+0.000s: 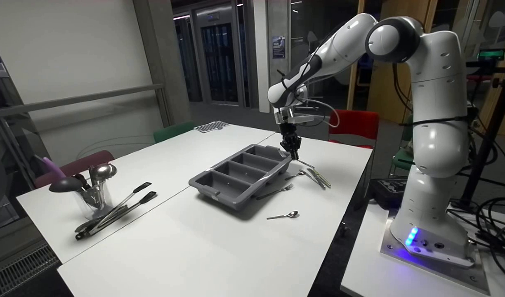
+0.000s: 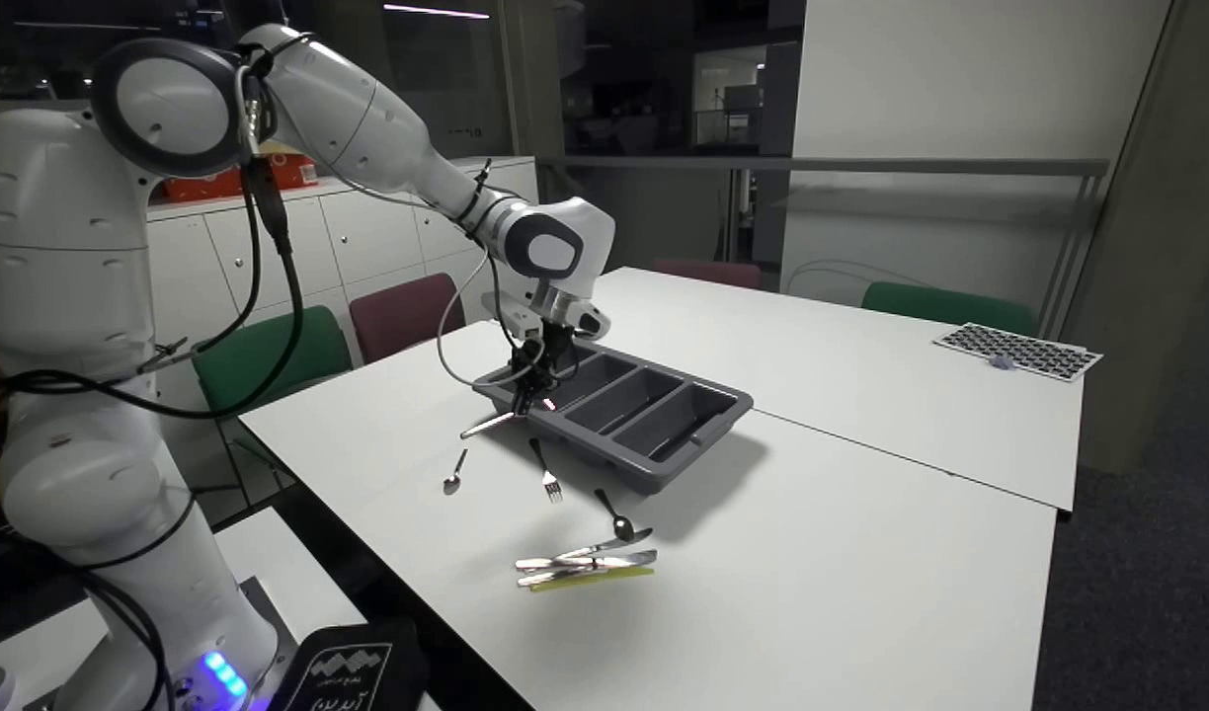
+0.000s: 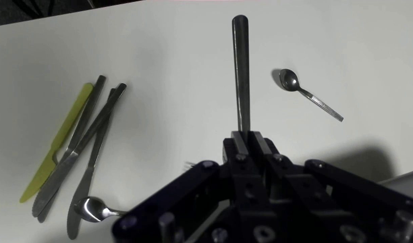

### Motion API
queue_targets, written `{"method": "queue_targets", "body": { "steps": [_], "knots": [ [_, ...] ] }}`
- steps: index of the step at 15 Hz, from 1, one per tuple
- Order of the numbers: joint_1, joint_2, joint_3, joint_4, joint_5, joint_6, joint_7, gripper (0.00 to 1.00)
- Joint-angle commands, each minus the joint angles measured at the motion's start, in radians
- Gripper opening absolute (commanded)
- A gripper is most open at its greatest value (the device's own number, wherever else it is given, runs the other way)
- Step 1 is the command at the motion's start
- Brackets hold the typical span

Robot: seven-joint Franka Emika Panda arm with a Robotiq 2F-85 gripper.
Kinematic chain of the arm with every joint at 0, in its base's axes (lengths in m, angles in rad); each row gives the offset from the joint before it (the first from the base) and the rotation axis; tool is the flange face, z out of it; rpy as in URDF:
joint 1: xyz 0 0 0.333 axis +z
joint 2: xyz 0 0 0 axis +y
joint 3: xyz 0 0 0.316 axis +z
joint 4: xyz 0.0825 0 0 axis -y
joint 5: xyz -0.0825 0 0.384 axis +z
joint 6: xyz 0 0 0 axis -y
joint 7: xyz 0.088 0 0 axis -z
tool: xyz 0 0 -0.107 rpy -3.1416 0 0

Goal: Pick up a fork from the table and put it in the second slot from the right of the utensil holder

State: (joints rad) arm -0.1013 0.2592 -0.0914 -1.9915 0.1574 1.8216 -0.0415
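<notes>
Nearest the wrist camera, my pincer (image 3: 246, 134) pinches what I presume is the fork (image 3: 242, 72), running to that frame's upper centre, its head hidden. An unheld fork (image 2: 543, 468) lies below centre in an exterior view. Grasping looks done; carrying to the utensil holder (image 2: 604, 452), mid-frame, and slotting remain.

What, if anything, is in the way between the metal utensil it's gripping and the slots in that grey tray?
Only the raised wall of the grey tray. The metal utensil gripped in the jaws is outside it, so it likely needs lifting over. No loose item visibly blocks that path.
</notes>
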Motion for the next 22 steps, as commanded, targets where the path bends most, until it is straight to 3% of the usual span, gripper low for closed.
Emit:
{"method": "queue_targets", "body": {
  "steps": [1, 6, 15, 19, 22],
  "knots": [
    [0.008, 0.010, -0.003, 0.030, -0.023, -0.006, 0.094, 0.02],
    [0.031, -0.002, -0.007, 0.000, -0.095, 0.091, 0.211, 0.02],
    [0.046, 0.005, -0.008, -0.007, -0.159, 0.111, 0.298, 0.02],
    [0.098, -0.015, 0.001, -0.041, -0.389, 0.138, 0.274, 0.02],
    [0.113, -0.025, 0.011, -0.059, -0.494, 0.165, 0.199, 0.02]
  ]
}}
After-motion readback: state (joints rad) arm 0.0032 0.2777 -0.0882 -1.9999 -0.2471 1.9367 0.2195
